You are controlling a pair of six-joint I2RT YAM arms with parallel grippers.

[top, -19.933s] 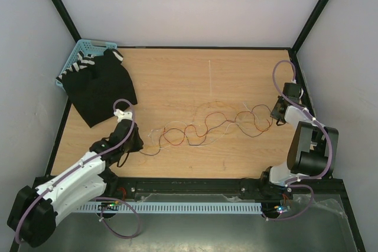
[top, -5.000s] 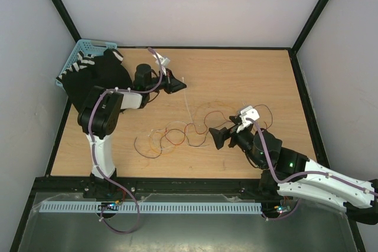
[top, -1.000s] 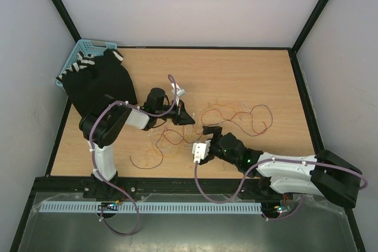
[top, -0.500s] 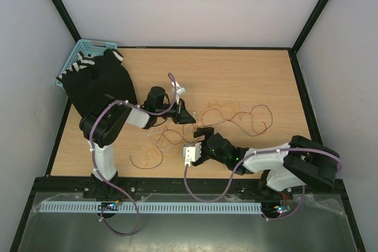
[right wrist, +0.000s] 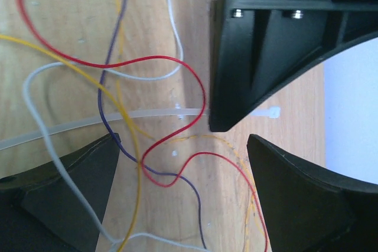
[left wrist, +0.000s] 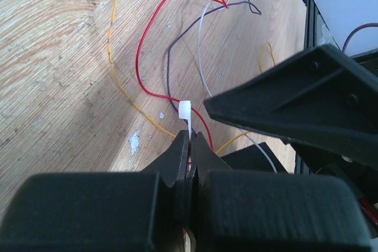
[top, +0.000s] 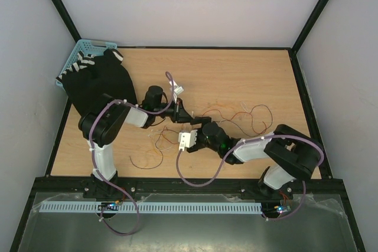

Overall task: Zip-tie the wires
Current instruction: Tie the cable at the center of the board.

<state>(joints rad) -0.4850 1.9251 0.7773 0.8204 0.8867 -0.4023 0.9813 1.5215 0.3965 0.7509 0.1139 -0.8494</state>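
Roughly mid-table, the wires (top: 236, 113) lie as one loose tangle on the wooden table (top: 248, 75). From above the strands are too fine to count. The right wrist view shows four colours: red, yellow, white and one dark strand, possibly purple.

One translucent zip tie (right wrist: 88, 123) lies across them. Its strap is cut off at the left edge of the right wrist view, and its head pokes out past the left gripper (left wrist: 190, 137). That gripper is pinched tight on the tie just behind the head, with the arm stretched low towards the centre.

The right gripper (right wrist: 183, 143) faces it, its arm folded back leftward. Its jaws stand wide apart over the crossing strands and strap; whether they touch any cannot be told.

At the far-left corner are one blue basket (top: 88, 45) and one black cloth (top: 97, 84) spilling from it.
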